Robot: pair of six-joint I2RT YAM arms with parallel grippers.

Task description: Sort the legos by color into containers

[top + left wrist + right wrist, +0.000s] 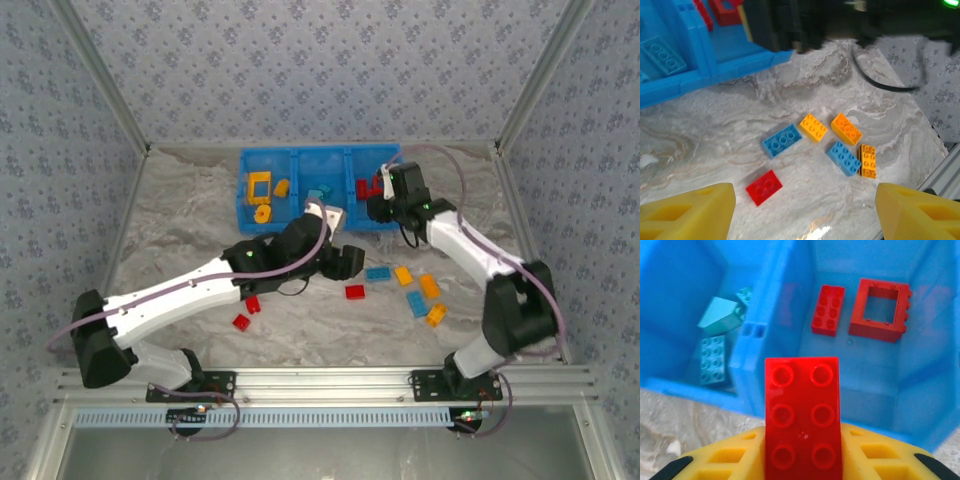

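Note:
The blue three-compartment bin (243,200) stands at the back of the table. My right gripper (385,192) hovers over its right compartment, shut on a red six-stud brick (802,415). Below it lie a red brick (828,309) and a red frame (880,310); teal bricks (715,360) lie in the middle compartment. My left gripper (805,215) is open and holds nothing, above a loose red brick (764,187). Beyond that brick lie blue bricks (782,140) and orange bricks (846,128).
Two more red bricks (247,312) lie on the near side of the left arm. Yellow pieces, among them a frame (260,186), sit in the left compartment. Patterned walls enclose the table on three sides, and a metal rail (320,382) runs along the near edge.

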